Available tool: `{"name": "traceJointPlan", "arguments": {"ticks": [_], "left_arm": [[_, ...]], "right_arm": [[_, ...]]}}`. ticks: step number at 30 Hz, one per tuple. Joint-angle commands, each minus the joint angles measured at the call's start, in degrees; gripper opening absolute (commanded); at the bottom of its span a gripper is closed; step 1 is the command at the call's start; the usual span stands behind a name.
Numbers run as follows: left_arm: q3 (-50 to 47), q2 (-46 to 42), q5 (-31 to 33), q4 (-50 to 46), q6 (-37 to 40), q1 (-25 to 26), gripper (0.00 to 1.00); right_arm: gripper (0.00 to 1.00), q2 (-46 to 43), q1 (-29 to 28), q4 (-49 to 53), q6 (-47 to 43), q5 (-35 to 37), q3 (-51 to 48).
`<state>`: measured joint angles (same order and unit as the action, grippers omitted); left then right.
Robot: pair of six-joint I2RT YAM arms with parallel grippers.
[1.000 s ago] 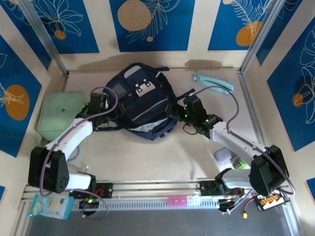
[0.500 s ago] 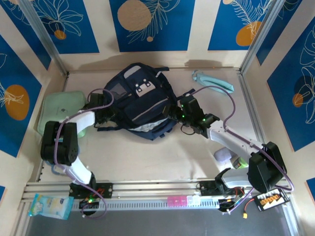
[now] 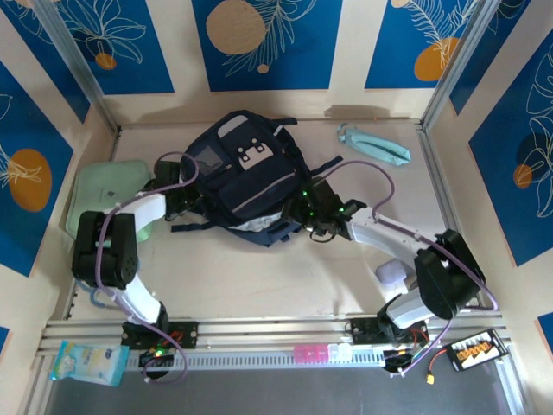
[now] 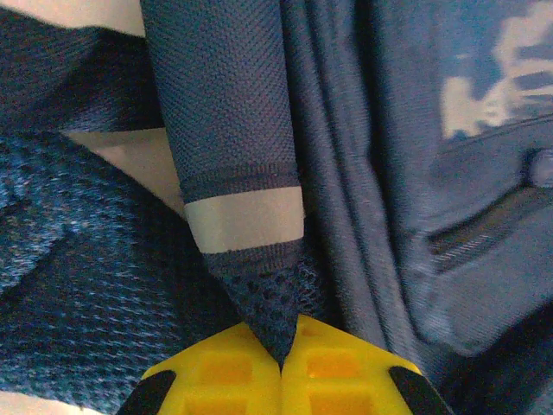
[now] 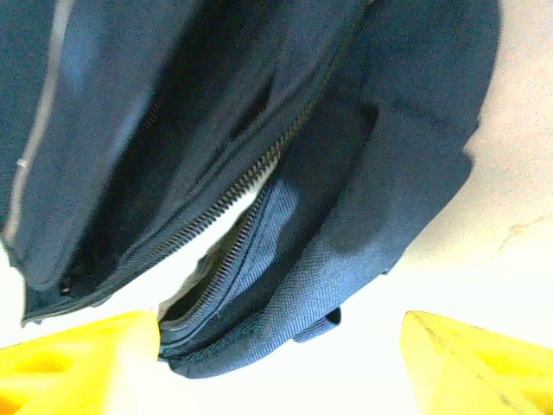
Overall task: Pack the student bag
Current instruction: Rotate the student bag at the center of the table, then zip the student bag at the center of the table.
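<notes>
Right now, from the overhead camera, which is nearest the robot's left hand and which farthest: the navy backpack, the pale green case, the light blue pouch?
1. The student bag, touching: the left hand is shut on its fabric at the bag's left edge.
2. The pale green case, just left of that hand, by the side wall.
3. The light blue pouch, far off at the back right.

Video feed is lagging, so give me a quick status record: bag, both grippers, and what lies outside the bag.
bag: flat mid-table, zip partly open on its near edge
left gripper: shut on strap at bag's left side
right gripper: open, straddling the zip opening, nothing held
outside bag: mint case to its left, teal item at far right
</notes>
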<state>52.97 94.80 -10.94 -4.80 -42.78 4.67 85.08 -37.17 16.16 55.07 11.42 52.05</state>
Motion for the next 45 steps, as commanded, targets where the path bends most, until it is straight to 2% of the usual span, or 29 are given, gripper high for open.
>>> {"name": "traceJointPlan", "arguments": {"ticks": [1, 5, 8, 12, 14, 17, 21, 26, 31, 34, 39, 45], "left_arm": [[-2.07, -7.12, -5.96, 1.64, -2.30, -0.16, 0.00], [-4.26, -13.40, -7.84, -0.86, -3.65, -0.02, 0.00], [-6.20, -17.04, -10.25, -0.80, -5.70, 0.76, 0.00], [-8.85, -19.13, -12.59, 0.73, -8.98, 3.81, 0.00], [-9.50, -19.88, -12.57, 0.63, -9.77, 5.10, 0.00], [-10.25, -21.32, -11.71, 0.49, -11.05, 6.22, 0.00], [-9.56, -22.73, -9.60, -0.22, -12.58, 8.03, 0.00], [-7.95, -22.54, -6.27, 0.28, -16.20, 11.49, 0.00], [-4.98, -21.68, -0.81, -3.42, -19.71, 15.25, 0.00], [-2.53, -20.47, -0.19, -5.19, -20.44, 16.72, 0.00], [-0.70, -18.91, -1.67, -5.54, -23.72, 17.83, 0.00], [1.13, -18.81, -1.83, -9.08, -27.66, 18.01, 0.00]], "right_arm": [[0.71, 3.25, 0.41, -1.27, 2.06, -3.91, 1.73], [0.65, 7.06, 3.95, -5.29, 0.12, -4.87, 2.97], [0.63, 10.71, 7.33, -7.45, -5.10, -5.33, 6.04], [0.60, 16.26, 12.08, -8.17, -11.61, -6.67, 11.71], [0.58, 17.47, 13.69, -6.83, -12.99, -5.04, 13.55], [0.60, 14.86, 15.09, -2.86, -13.86, -0.55, 13.55], [0.65, 6.49, 14.54, 4.45, -14.96, 6.32, 11.20], [0.64, -2.19, 7.79, 15.25, -14.45, 13.03, 11.23], [0.51, -3.99, -4.76, 18.24, -9.87, 14.07, 12.34], [0.40, -1.46, -11.93, 15.51, -8.88, 13.58, 13.69], [0.30, 6.72, -21.51, 9.55, -15.99, 16.54, 18.99], [0.26, 14.23, -22.26, 3.86, -20.55, 17.90, 23.46]]}}
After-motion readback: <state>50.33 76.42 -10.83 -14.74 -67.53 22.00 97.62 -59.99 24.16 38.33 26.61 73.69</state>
